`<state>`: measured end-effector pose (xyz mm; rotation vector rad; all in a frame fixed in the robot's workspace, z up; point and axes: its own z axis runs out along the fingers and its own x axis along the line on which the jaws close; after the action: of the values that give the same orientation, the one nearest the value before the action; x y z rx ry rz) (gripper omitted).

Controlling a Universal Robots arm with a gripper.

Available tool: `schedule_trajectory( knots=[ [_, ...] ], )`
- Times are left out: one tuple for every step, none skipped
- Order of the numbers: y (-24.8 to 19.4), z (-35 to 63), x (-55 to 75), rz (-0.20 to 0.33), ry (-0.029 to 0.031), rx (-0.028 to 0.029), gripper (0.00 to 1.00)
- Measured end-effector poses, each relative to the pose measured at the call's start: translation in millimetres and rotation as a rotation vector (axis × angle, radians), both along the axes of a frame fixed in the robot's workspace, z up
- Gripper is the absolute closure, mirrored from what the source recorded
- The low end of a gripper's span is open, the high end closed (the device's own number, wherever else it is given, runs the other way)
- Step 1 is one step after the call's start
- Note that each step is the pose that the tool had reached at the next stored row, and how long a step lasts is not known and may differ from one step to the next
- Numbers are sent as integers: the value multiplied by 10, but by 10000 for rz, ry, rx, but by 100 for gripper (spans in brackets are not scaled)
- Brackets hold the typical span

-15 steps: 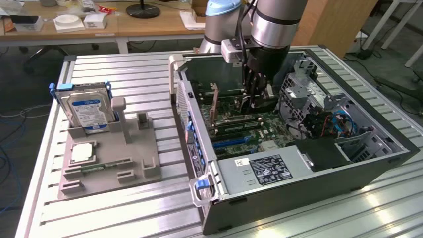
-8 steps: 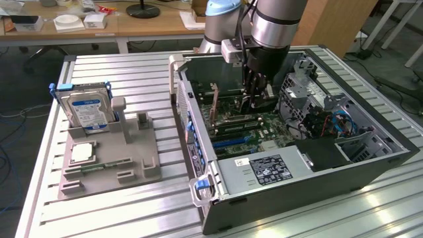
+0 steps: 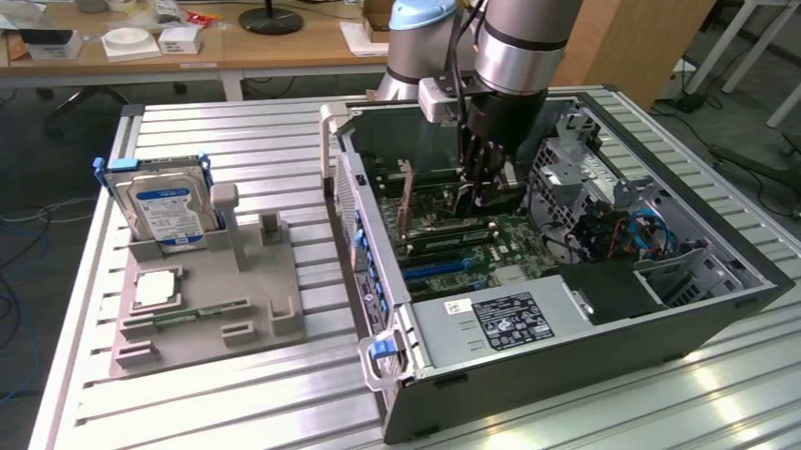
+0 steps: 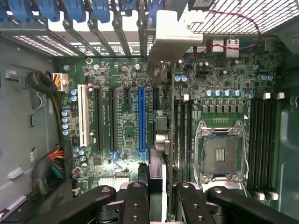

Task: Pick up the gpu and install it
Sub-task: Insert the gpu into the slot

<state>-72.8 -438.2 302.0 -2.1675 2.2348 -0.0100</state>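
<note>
Clamping gpu [image 4: 160, 125] in tool [image 4: 156, 189] over motherboard [image 4: 122, 122]

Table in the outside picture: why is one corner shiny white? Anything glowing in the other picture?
Exterior view: light glares off the ribbed metal table beside the computer case. Wrist view: the gpu at its bracket end and the grille look washed-out white.

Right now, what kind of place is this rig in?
Probably a lab bench for PC assembly: an open computer case on a slatted metal table, a hard drive standing in a grey fixture, cluttered desks behind. The hand grips the gpu over the motherboard.
</note>
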Motion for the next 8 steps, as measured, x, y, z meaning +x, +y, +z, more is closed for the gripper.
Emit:
schedule_trajectory(
  knots=[
    [0,-18,0,0,-1,1,73],
    [0,-36,0,0,0,0,73],
    [0,-54,0,0,0,0,73],
    [0,-72,0,0,-1,0,73],
    [0,-92,0,0,-1,1,73],
    [0,-109,0,0,-1,0,73],
    [0,-127,0,0,0,0,73],
    [0,-146,0,0,-1,1,73]
  ],
)
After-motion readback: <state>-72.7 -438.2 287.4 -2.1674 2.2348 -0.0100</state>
